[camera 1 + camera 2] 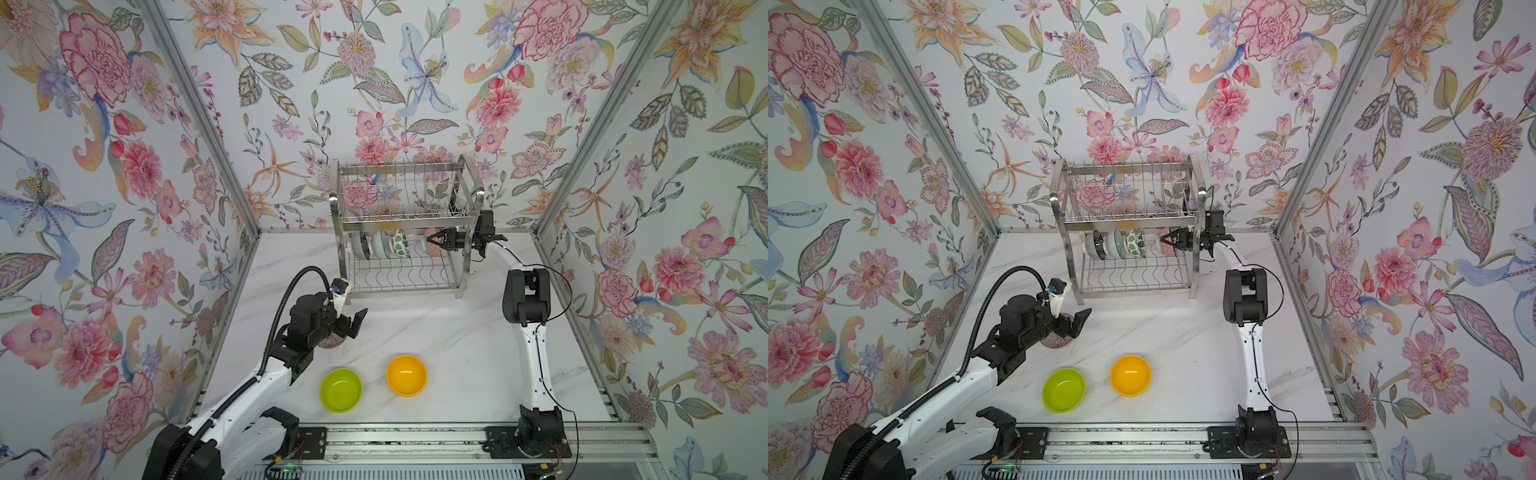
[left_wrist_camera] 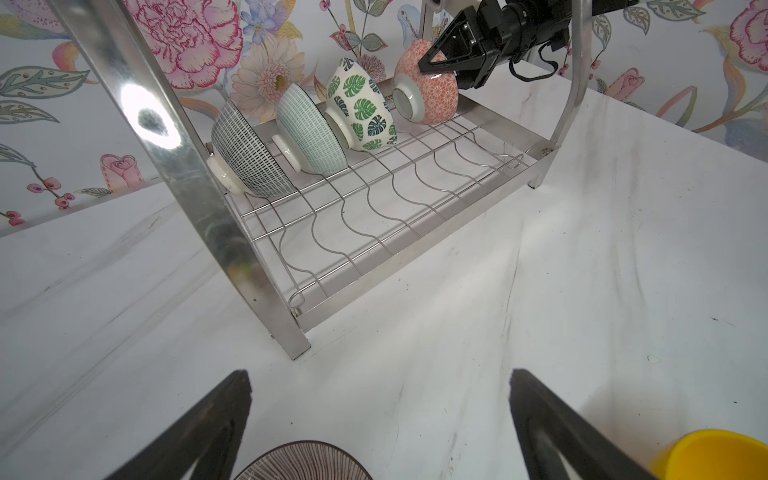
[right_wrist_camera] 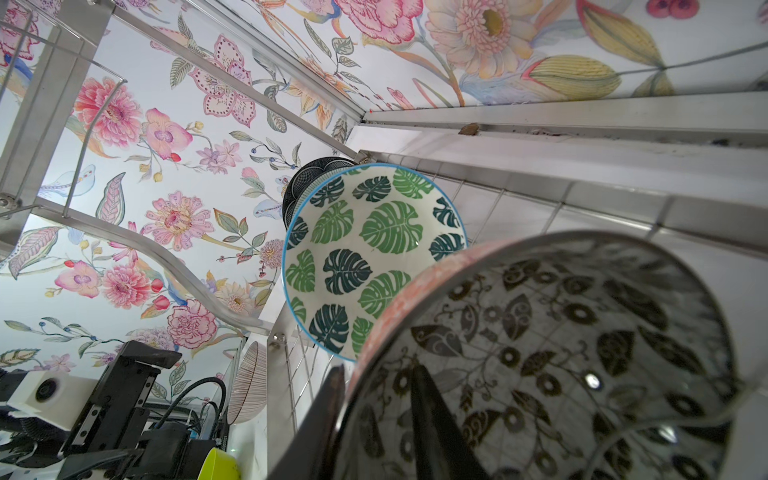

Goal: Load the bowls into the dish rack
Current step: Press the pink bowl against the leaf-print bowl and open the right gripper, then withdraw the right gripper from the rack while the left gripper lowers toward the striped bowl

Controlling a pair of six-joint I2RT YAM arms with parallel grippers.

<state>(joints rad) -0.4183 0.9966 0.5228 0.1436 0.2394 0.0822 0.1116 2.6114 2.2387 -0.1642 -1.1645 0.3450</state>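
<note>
In the dish rack, four bowls stand on edge on the lower tier: dark navy, pale mint, leaf-print and the orange-outside floral bowl. My right gripper straddles the floral bowl's rim, jaws parted, with the inner finger off the wall. On the table lie the lime green bowl, the orange-yellow bowl and the ribbed pinkish-brown bowl. My left gripper hangs open just past the ribbed bowl, holding nothing.
The rack's front left post rises close ahead of the left gripper. Its upper tier holds nothing. The right arm's elbow stands right of the rack. Floral walls close in three sides.
</note>
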